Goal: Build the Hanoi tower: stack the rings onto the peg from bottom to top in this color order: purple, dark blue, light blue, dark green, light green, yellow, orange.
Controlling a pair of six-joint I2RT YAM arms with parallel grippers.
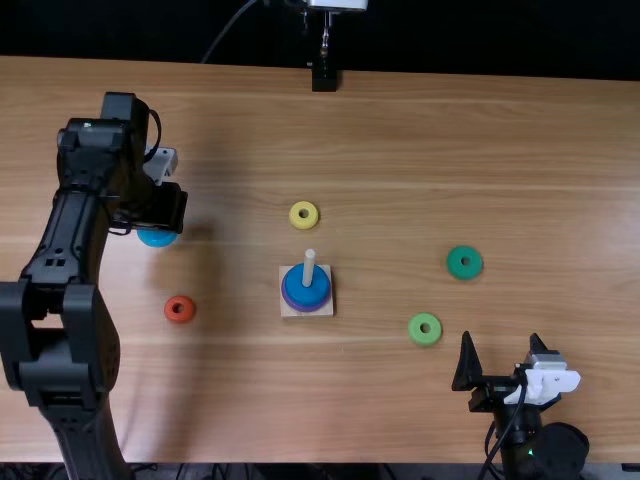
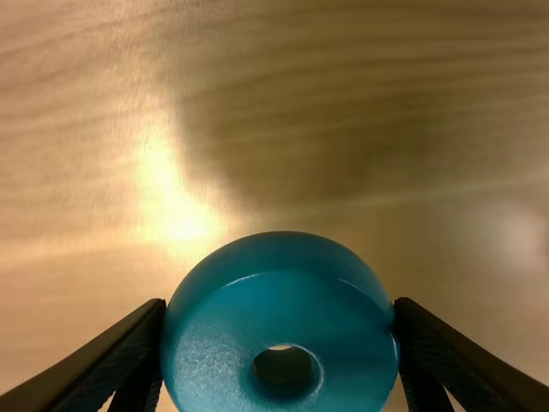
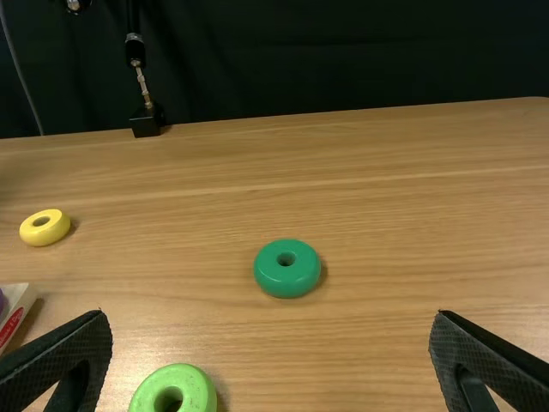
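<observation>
Light blue ring (image 2: 223, 330) is the one in hand: left gripper (image 2: 280, 305) has it pinched, fingers apart only by the ring's width, pads on opp. sides of the rim. Sensible hold, b/c the centre hole is left free to go over the peg (image 1: 309, 262). It's off on the left side of the table (image 1: 400, 420), well apart from the peg; it's lifted, not touching wood.

Why this one: purple ring (image 1: 307, 307) is at the bottom, round the peg, w/ dark blue ring (image 1: 306, 290) right on top, so light blue is no. 3. Peg stands upright on its pale base (image 1: 326, 311), roughly mid-table, prob. so either side can reach. Next move, I'd say: carry it over, line up hole w/ peg, lower straight; off-centre and it'd catch on the tip.

Further out, the spares lie flat, hole up, handy for a rim grip: yellow ring (image 1: 304, 223) beyond the peg, orange ring (image 1: 187, 314) to its left, light green ring (image 1: 417, 334) and dark green ring (image 1: 457, 269) to its right. Right gripper (image 1: 501, 337) is wide open, nothing btwn its fingers, near light green, out of the way of the stack.
</observation>
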